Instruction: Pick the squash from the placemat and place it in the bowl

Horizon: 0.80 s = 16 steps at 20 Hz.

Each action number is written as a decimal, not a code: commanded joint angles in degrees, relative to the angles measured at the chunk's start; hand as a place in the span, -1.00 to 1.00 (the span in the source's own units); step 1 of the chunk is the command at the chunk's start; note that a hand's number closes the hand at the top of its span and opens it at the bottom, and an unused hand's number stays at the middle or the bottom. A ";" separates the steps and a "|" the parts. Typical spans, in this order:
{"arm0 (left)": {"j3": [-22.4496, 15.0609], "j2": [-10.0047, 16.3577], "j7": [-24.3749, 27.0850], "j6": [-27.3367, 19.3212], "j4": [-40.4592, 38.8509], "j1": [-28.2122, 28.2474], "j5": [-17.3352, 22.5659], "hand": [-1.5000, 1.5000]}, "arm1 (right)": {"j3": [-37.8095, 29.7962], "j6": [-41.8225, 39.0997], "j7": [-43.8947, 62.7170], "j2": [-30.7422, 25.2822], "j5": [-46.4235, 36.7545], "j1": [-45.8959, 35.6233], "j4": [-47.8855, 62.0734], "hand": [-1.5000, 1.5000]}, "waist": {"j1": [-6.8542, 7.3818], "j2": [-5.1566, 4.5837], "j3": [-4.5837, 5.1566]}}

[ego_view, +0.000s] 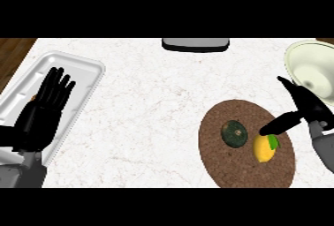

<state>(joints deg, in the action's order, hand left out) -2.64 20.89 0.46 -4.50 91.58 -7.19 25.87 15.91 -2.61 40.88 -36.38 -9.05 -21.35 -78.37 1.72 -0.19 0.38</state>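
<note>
Now, counter: you see a white marbled top under everything.
Tray: white, oblong, well apart from the placemat, at the far left.
Placemat: round brown mat, low and right on your counter.
Bowl: pale, above the placemat's right side, cut by the view's edge.
Left hand: resting over the tray, fingers straight and up, holding nothing.
Right hand: at the placemat's right rim, fingers straight, thumb tip just beside the yellow fruit; it grasps nothing.
Grey object: far above the placemat, at the counter's back edge.
Squash: your dark green round one lies on the placemat, near its middle.
Yellow fruit: on the placemat, just right of the squash.
</note>
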 commanded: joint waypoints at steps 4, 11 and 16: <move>0.40 0.40 -0.71 1.06 -1.35 -1.52 0.14 0.00 | 1.43 -25.17 19.97 -0.46 14.65 -14.32 0.20 -1.00 | 0.20 0.10 -0.18; 3.04 -0.19 -1.42 1.19 -2.86 -3.35 0.75 0.00 | 3.20 -20.46 31.74 6.11 16.38 -18.02 -0.47 -1.00 | -1.50 0.25 -0.32; 2.39 -1.48 2.07 2.93 -2.46 2.21 -1.35 0.00 | 3.13 -19.04 31.78 7.08 16.87 -15.32 -2.14 -1.00 | -1.48 0.32 -0.33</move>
<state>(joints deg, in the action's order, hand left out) -0.41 19.81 1.55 -2.39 88.87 -7.51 25.20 18.37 -20.32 62.33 -31.19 7.34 -36.10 -79.30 0.27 0.10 0.07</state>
